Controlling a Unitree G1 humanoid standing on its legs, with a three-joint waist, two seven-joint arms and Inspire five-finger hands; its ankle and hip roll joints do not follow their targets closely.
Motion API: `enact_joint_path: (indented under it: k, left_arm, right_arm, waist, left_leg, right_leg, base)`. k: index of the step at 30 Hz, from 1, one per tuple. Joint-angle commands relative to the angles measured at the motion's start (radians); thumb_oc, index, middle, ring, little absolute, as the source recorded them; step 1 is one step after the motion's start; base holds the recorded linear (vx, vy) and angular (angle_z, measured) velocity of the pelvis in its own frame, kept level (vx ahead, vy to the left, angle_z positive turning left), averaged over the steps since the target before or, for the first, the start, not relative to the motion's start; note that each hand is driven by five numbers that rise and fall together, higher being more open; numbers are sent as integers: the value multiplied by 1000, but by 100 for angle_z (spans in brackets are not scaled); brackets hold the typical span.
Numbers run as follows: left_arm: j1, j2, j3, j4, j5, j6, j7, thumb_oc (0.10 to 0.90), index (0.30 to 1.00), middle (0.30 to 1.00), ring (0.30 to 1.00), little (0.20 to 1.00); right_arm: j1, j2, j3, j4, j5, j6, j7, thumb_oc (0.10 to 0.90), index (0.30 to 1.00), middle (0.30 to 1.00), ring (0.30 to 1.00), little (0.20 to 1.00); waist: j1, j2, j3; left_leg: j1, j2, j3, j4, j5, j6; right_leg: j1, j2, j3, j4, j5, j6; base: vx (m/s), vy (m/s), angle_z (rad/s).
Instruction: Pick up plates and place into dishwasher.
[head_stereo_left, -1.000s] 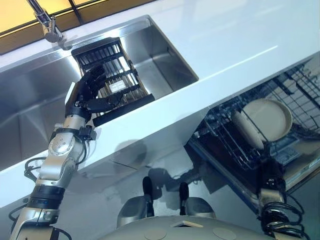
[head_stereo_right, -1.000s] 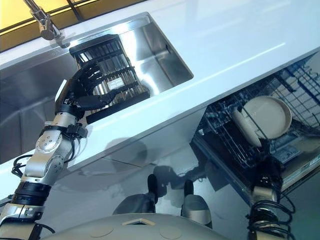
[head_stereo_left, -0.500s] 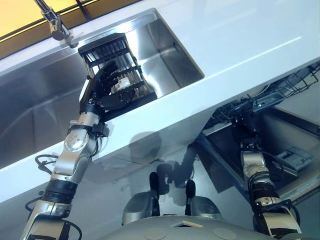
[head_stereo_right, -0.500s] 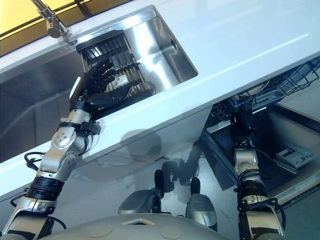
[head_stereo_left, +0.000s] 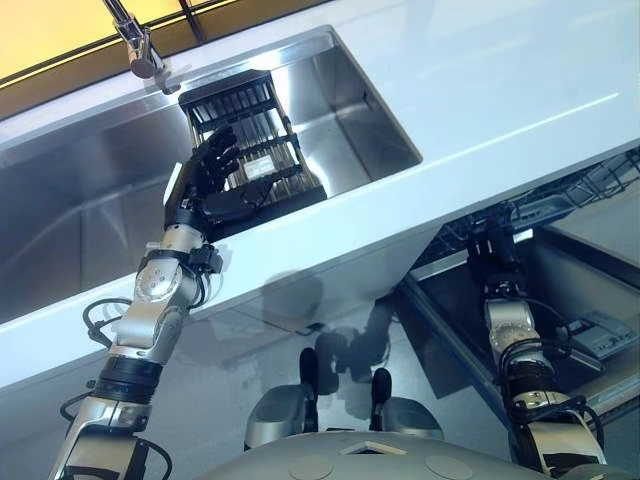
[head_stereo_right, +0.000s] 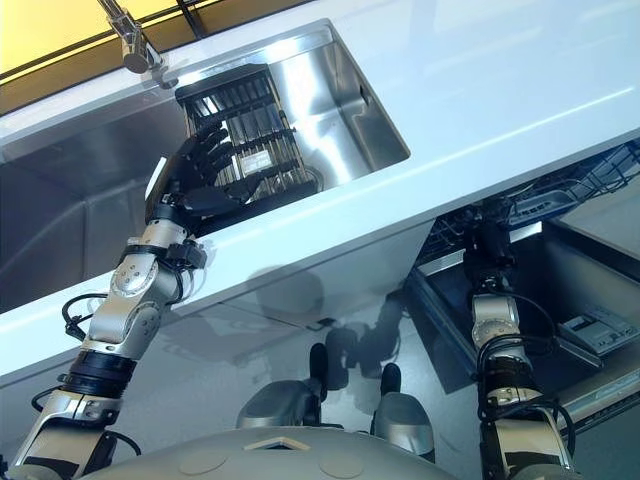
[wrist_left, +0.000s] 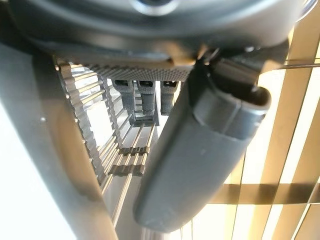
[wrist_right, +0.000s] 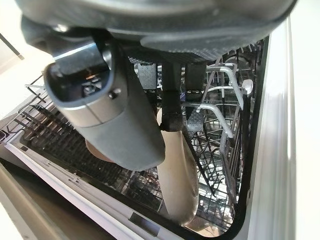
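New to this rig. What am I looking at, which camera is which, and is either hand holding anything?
It is a humanoid robot loading a dishwasher. The two wide pictures come from a stereo camera on its head; the two close ones from cameras on its wrists. The left hand is open, fingers spread, over a black dish rack standing in the steel sink, under a tap. The right hand reaches under the white counter into the dishwasher rack, where a beige plate stands on edge. Whether its fingers grip the plate I cannot tell.
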Motion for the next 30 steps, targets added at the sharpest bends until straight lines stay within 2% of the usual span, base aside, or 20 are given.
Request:
enact_joint_path:
  k: [1, 2, 7, 12, 13, 17, 20, 25, 26, 30]
  left_arm:
    - [21, 25, 38, -42, 21, -154, -15, 800, 900, 900, 900, 900]
    - [37, 22, 46, -49, 22, -159, -16, 800, 900, 900, 900, 900]
    - [97, 13, 105, -66, 14, -179, -38, 800, 900, 900, 900, 900]
    - [110, 12, 138, -63, 8, -182, -45, 800, 900, 900, 900, 900]
    - [109, 12, 149, -55, 6, -184, -49, 800, 900, 900, 900, 900]
    - [99, 21, 172, -49, -4, -176, -51, 800, 900, 900, 900, 900]
    - [93, 26, 179, -41, -7, -174, -55, 800, 900, 900, 900, 900]
    - [78, 22, 173, -43, -4, -172, -52, 800, 900, 900, 900, 900]
    - [75, 21, 170, -43, -2, -172, -51, 800, 900, 900, 900, 900]
    - [52, 18, 141, -53, 11, -158, -31, 800, 900, 900, 900, 900]
  right_arm:
    - [-5, 114, 84, -336, -113, -36, 130, 100, 300, 300, 300, 200]
    - [30, 117, 71, -356, -152, -71, 105, 100, 300, 300, 300, 200]
    - [140, 142, -39, -451, -246, -131, 49, 100, 300, 300, 300, 200]
    - [183, 125, -121, -500, -282, -150, 10, 100, 300, 300, 300, 200]
    - [195, 110, -154, -501, -303, -170, -7, 100, 300, 300, 300, 200]
    - [217, 68, -231, -472, -347, -177, -42, 100, 300, 300, 300, 200]
    - [229, 41, -265, -442, -369, -161, -64, 100, 300, 300, 300, 200]
    - [239, 22, -269, -409, -389, -109, -30, 100, 300, 300, 300, 200]
    - [239, 21, -263, -409, -415, -92, -27, 100, 300, 300, 300, 200]
    - [217, -23, -197, -389, -665, -23, -57, 100, 300, 300, 300, 200]
  waist:
    - [2, -94, -154]
    - [-6, -93, -156]
    - [-49, -95, -159]
    - [-79, -100, -158]
    - [-91, -103, -159]
    - [-111, -109, -159]
    - [-121, -113, -161]
    - [-126, -120, -161]
    - [-126, -121, -162]
    - [-116, -124, -160]
  left_leg:
    - [33, -79, 6, 46, -134, 32]
    - [37, -79, 10, 40, -134, 33]
    - [55, -77, 40, 21, -136, 38]
    - [61, -78, 64, 16, -141, 40]
    - [63, -79, 73, 13, -144, 41]
    - [64, -79, 94, 10, -149, 40]
    - [65, -79, 105, 8, -152, 39]
    - [65, -81, 113, 6, -153, 42]
    - [65, -81, 112, 6, -153, 42]
    - [70, -85, 98, 6, -163, 43]
  right_leg:
    - [-44, -7, 12, 42, 2, 39]
    - [-45, -7, 17, 42, 3, 40]
    - [-51, -7, 40, 43, 7, 50]
    - [-58, -8, 58, 40, 15, 60]
    - [-61, -7, 67, 38, 18, 64]
    - [-71, -8, 83, 41, 22, 73]
    - [-76, -9, 92, 42, 25, 78]
    - [-82, -11, 102, 41, 33, 82]
    - [-83, -11, 104, 41, 34, 83]
    - [-79, -15, 106, 35, 35, 88]
  base:
    - [-21, 86, -1]
    - [-26, 82, 0]
    - [-41, 81, -14]
    - [-38, 60, -9]
    - [-49, 55, -9]
    - [-56, 51, -11]
    - [-34, 28, -17]
    - [-32, 20, -9]
    - [-33, 19, -10]
    - [-11, 10, -11]
